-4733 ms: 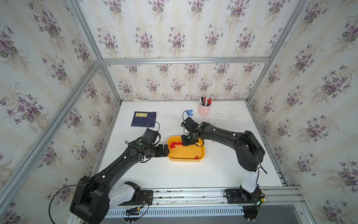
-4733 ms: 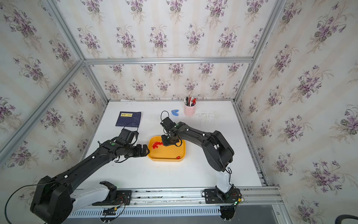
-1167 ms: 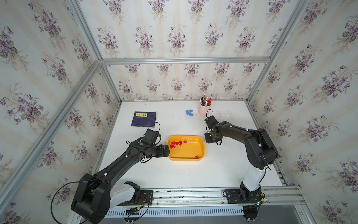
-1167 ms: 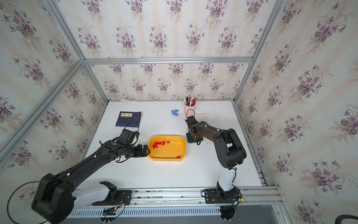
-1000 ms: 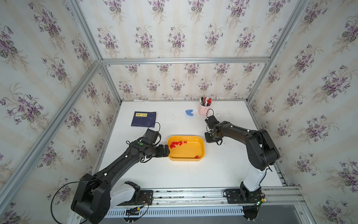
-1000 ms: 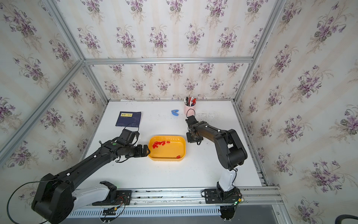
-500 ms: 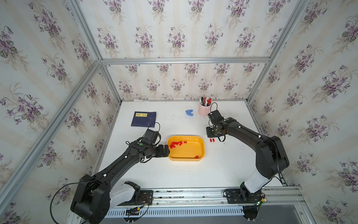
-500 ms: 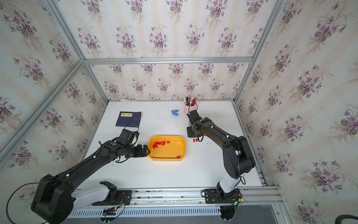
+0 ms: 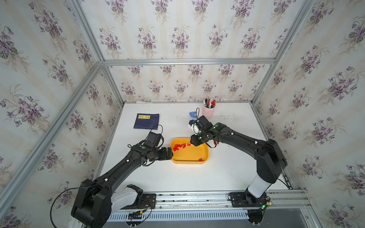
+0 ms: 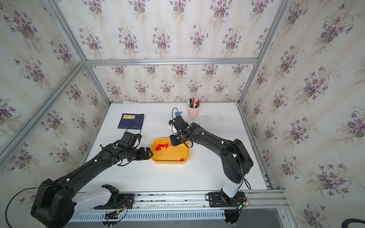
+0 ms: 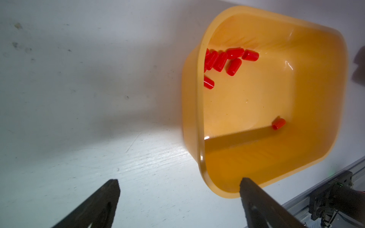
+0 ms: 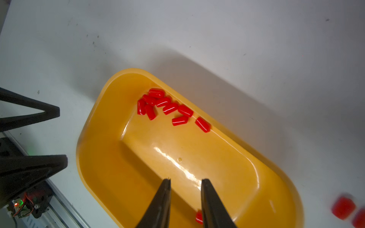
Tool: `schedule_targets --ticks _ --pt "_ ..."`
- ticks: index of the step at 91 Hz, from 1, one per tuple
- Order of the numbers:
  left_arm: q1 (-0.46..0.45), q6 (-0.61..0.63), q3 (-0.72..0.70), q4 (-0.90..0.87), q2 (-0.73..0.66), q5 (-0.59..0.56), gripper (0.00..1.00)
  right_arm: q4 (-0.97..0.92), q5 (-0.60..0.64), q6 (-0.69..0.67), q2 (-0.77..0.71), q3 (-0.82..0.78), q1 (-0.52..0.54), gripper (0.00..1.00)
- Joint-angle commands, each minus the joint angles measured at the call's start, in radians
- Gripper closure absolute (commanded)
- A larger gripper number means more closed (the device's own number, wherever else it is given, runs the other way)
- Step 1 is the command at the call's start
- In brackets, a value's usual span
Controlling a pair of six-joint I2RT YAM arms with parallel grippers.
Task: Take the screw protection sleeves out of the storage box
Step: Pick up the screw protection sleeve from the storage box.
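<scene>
Right wrist view, and the right gripper (image 12: 186,180) hangs over the storage box (image 12: 94,158), jaws a narrow gap apart with nothing between them. Ahead of its tips the screw protection sleeves (image 12: 167,107) lie bunched against the far wall, touching one another. A lone sleeve (image 12: 199,217) sits right beside one fingertip. Off to the gripper's side, two blurred red pieces (image 12: 343,207), likely sleeves, lie out on the table (image 12: 256,39). Left gripper (image 11: 178,184) is spread wide at the box's end, one finger at the corner wall, clamping nothing; touching or not, I can't tell. So here's the danger: that box looks free to slide if a finger shoves its wall. Packed sleeves could come up in pairs. A round, slick cap could also squirt from the pinch and roll away.
</scene>
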Motion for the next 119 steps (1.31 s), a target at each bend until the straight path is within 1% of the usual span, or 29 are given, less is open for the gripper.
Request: schedule_targets --ticks 1,16,28,34,38,47,53,61,66,71,78,80,85,95,102,107,119 --pt "0.0 -0.008 0.01 0.014 0.009 -0.002 0.02 0.024 -0.03 0.119 0.062 0.038 0.002 0.69" --pt "-0.002 -0.01 0.012 0.023 0.009 0.006 0.04 0.052 -0.099 0.316 0.117 0.066 0.007 0.69" --pt "-0.008 -0.012 0.012 0.035 0.016 0.013 0.12 0.029 -0.083 0.402 0.146 0.092 0.03 0.69" --pt "-0.01 -0.013 0.023 0.019 0.024 0.002 0.13 0.018 -0.058 0.409 0.154 0.095 0.038 0.69" --pt "-0.01 -0.01 0.037 -0.004 0.016 -0.016 0.11 0.022 -0.037 0.411 0.142 0.087 0.038 0.69" --pt "-0.01 -0.016 0.085 -0.102 -0.046 -0.082 0.08 0.043 -0.029 0.403 0.076 0.075 0.038 0.69" --pt "-0.016 -0.019 0.155 -0.202 -0.095 -0.16 0.08 0.027 -0.019 0.386 0.029 0.086 0.031 0.69" --pt "-0.068 0.015 0.269 -0.266 -0.109 -0.217 0.08 -0.011 0.002 0.363 -0.029 0.091 -0.006 0.68" --pt "-0.114 0.036 0.341 -0.275 -0.061 -0.229 0.09 -0.028 -0.024 0.349 -0.054 0.078 -0.059 0.68" --pt "-0.157 0.058 0.414 -0.294 0.026 -0.233 0.12 -0.037 -0.025 0.337 -0.078 0.052 -0.117 0.68" --pt "-0.207 0.087 0.504 -0.307 0.151 -0.224 0.3 -0.042 -0.032 0.313 -0.105 0.018 -0.19 0.68" --pt "-0.22 0.091 0.528 -0.308 0.185 -0.222 0.33 -0.043 -0.034 0.306 -0.111 0.011 -0.227 0.68" --pt "-0.248 0.102 0.583 -0.31 0.277 -0.215 0.39 -0.05 -0.025 0.283 -0.117 0.0 -0.267 0.68" --pt "-0.306 0.131 0.704 -0.344 0.452 -0.235 0.4 -0.048 -0.02 0.25 -0.115 -0.016 -0.305 0.68" --pt "-0.325 0.137 0.761 -0.361 0.558 -0.256 0.4 -0.039 -0.026 0.234 -0.106 -0.023 -0.318 0.68" --pt "-0.327 0.135 0.781 -0.362 0.612 -0.271 0.43 -0.04 -0.017 0.228 -0.096 -0.025 -0.325 0.68" --pt "-0.327 0.138 0.801 -0.353 0.702 -0.286 0.44 -0.028 -0.026 0.22 -0.082 -0.039 -0.331 0.68"
